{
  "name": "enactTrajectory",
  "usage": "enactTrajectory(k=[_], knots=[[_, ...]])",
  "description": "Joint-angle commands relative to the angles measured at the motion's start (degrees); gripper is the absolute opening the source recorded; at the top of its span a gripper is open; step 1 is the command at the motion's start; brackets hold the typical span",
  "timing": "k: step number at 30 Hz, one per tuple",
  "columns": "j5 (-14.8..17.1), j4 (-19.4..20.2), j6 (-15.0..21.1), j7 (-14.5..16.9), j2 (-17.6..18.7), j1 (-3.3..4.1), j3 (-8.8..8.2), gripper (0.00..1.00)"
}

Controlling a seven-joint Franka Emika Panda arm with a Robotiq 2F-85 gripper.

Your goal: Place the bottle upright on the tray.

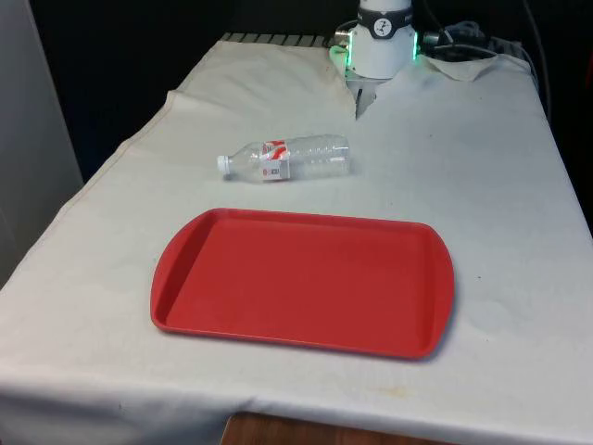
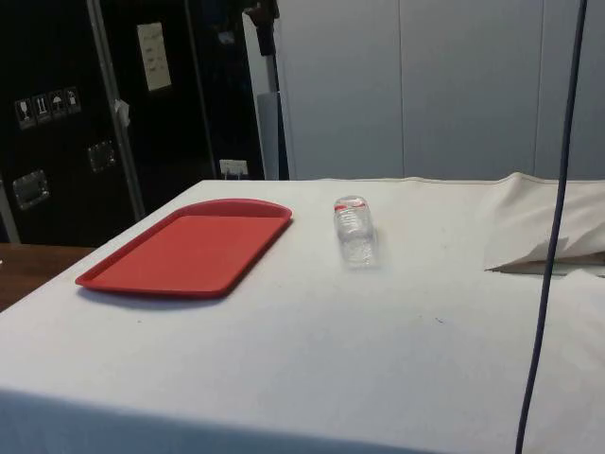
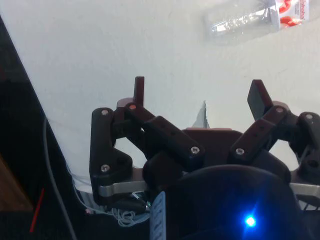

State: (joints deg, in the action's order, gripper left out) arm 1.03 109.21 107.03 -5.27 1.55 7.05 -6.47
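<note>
The clear bottle (image 1: 285, 158) lies on its side on the white cloth (image 1: 482, 167), well ahead of the gripper (image 3: 200, 95) and off to one side of it. The gripper's fingers are spread wide apart, holding nothing. The red tray (image 1: 303, 280) sits just beyond the bottle, farther from the gripper

Looks like a lab or test cell to me, not a home. I've got a table (image 1: 519, 306) draped in a plain white cloth, black curtains (image 1: 139, 56) behind it, and dark cabinets (image 2: 85, 113) with metal latches and handling-symbol stickers, probably equipment cases. A loose cable (image 2: 553, 236) hangs across my side view, and pale partition panels (image 2: 435, 85) close off the back.
</note>
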Motion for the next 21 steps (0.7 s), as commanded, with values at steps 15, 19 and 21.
enactTrajectory(k=[15,19,21], knots=[[-0.23,6.25,2.35,-1.26,-4.81,0.06,0.17,1.0],[-0.29,7.68,2.81,-1.55,-5.84,0.0,0.17,1.0],[-0.06,7.91,2.35,-1.2,-5.96,0.0,0.11,1.0]])
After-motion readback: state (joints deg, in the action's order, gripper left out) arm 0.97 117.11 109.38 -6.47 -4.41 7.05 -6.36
